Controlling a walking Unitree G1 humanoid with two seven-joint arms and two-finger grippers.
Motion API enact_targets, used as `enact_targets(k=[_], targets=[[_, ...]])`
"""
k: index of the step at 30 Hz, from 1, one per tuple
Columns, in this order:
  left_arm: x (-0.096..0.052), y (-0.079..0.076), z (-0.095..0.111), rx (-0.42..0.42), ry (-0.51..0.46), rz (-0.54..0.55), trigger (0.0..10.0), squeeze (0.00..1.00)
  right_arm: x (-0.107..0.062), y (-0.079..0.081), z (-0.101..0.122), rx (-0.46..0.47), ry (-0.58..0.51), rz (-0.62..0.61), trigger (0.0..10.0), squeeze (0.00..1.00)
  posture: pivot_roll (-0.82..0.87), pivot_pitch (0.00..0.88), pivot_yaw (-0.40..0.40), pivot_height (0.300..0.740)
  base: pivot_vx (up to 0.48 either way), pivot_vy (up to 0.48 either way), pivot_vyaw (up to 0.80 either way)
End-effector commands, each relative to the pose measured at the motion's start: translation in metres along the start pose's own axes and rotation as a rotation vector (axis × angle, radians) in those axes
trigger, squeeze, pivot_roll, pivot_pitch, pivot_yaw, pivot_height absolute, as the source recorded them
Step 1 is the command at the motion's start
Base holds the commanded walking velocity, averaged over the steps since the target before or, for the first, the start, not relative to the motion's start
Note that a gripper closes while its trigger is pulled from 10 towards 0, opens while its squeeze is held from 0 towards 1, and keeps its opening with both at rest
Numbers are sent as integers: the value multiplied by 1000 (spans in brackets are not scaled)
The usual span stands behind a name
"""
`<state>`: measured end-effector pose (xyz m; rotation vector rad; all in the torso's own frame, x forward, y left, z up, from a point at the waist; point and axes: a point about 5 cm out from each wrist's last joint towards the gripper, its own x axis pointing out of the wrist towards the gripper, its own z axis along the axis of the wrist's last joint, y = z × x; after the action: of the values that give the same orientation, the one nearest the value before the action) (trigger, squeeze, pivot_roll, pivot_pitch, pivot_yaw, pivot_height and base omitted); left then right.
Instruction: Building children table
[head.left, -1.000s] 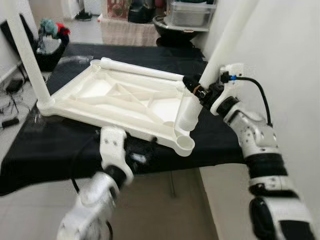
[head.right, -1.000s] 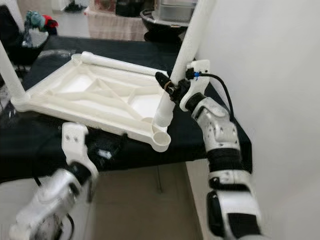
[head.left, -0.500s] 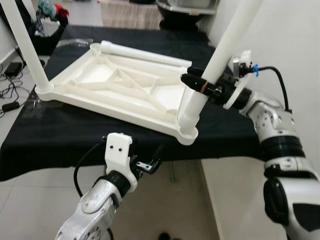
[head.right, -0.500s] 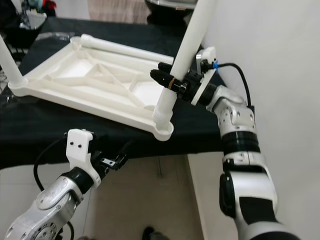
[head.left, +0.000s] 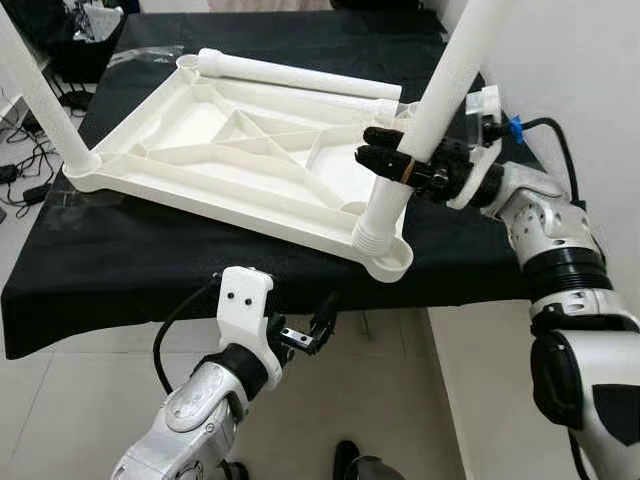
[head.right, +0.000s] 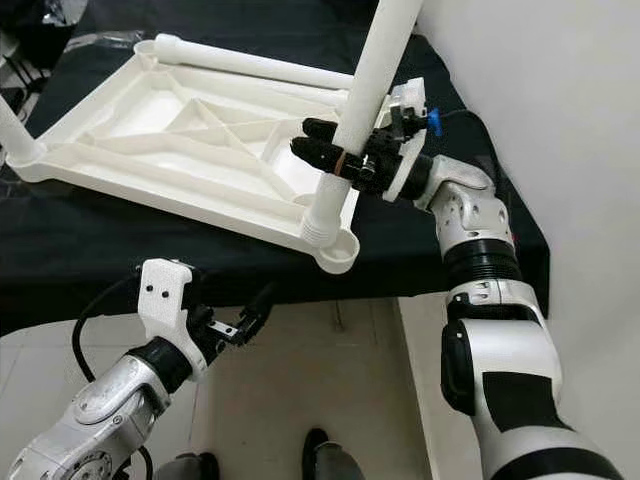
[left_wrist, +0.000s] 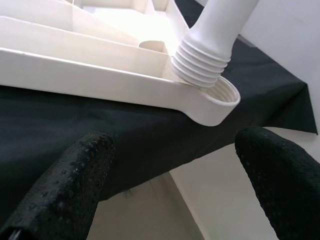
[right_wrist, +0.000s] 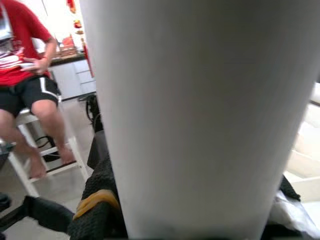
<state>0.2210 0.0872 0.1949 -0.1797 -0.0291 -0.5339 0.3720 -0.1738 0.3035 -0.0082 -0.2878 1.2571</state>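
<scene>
A white plastic tabletop (head.left: 225, 150) lies upside down on a black-covered table (head.left: 120, 275). My right gripper (head.left: 385, 160) is shut on a white table leg (head.left: 440, 85), held tilted. The leg's threaded end (left_wrist: 202, 57) rests at an angle on the inner rim of the near right corner socket (left_wrist: 220, 97). A second leg (head.left: 40, 95) stands in the near left corner, and a third leg (head.left: 290, 75) lies along the far edge. My left gripper (head.left: 310, 335) hangs open below the table's front edge, its fingers (left_wrist: 65, 185) spread wide and holding nothing.
A white wall (head.left: 580, 60) runs close along my right arm. Cables (head.left: 25, 165) lie on the floor to the left of the table. In the right wrist view a person in a red shirt (right_wrist: 25, 60) sits on a white stool.
The camera has tipped down and closer. The held leg has swung so that its threaded end has come down onto the corner socket. My left gripper has stayed near the table's front edge.
</scene>
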Motion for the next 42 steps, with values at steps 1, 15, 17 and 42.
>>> enact_targets(k=[1,15,17,42], targets=[[-2,0,-4,-1,26,-8,10000,0,-2,1,-2,4,35,30,10000,0,111,334,-51,740,0,0,0],[-3,0,-6,15,44,-14,10000,0,-10,8,15,-66,56,160,10000,0,122,293,-56,740,0,0,0],[-4,1,-8,17,48,-12,10000,0,-10,13,14,-75,73,202,10000,0,120,287,-59,740,0,0,0],[-1,-4,-3,73,7,-15,10000,0,-5,24,-9,-90,195,224,10000,0,124,241,-72,740,0,0,0]])
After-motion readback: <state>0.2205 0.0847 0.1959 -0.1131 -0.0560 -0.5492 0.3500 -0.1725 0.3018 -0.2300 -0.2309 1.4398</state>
